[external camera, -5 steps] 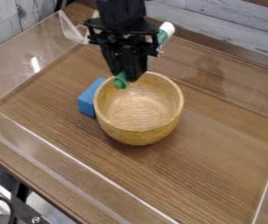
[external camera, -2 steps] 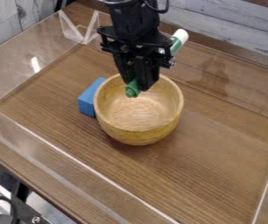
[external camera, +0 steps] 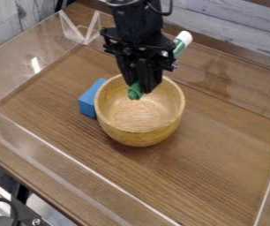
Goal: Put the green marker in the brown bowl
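Sitting leftmost, the blue wooden block [external camera: 89, 99] has not shifted over the last second; it rests close against the outside of the brown wooden bowl [external camera: 140, 136], which has also stayed put. The change is in what hangs over them: the black gripper [external camera: 134, 81] has carried the green marker [external camera: 134, 92] rightward from above the bowl's back-left part to further over its opening. Between the 2 latest views, that travel has all but stopped.

The gripper's jaws are closed in on the marker's barrel, with no open gap to be seen. The marker is tilted, its green lower end over the bowl's interior and its white end up to the right, past the bowl's back rim. Whether the lower end is already below rim level cannot be told.

For the task, the carrying looks nearly finished, leaving 2 likely steps: lower, then release. Letting go with the marker tilted this way could leave its upper end propped on the rim.
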Motion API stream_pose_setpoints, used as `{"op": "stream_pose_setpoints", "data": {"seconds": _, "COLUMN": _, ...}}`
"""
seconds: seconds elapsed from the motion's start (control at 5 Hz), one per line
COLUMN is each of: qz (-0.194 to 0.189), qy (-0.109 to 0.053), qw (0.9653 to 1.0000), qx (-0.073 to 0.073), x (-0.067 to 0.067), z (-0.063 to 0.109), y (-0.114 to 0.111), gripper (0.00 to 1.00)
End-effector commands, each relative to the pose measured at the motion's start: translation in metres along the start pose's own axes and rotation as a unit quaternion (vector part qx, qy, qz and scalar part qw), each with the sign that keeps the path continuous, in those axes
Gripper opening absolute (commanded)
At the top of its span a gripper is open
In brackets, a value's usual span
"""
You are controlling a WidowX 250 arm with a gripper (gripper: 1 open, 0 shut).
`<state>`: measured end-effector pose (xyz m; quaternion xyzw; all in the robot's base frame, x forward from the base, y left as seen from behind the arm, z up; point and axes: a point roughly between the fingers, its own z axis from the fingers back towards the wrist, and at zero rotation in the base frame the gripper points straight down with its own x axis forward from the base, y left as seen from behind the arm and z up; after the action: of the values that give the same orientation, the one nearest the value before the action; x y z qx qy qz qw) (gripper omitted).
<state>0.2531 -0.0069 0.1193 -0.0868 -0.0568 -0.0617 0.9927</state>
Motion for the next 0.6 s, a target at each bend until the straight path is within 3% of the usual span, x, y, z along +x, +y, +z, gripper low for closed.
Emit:
{"op": "stream_pose_setpoints", "data": {"seconds": 0.0, "qz": -0.014, "qy": -0.020, "qw": 0.9997, "qx": 0.007, "x": 0.0044, "z": 0.0097, "y": -0.0031, "gripper": 0.00}}
{"op": "stream_pose_setpoints", "data": {"seconds": 0.4, "qz": -0.016, "qy": -0.017, "qw": 0.9997, "qx": 0.008, "x": 0.0046, "z": 0.0073, "y": -0.0049, "gripper": 0.00}}
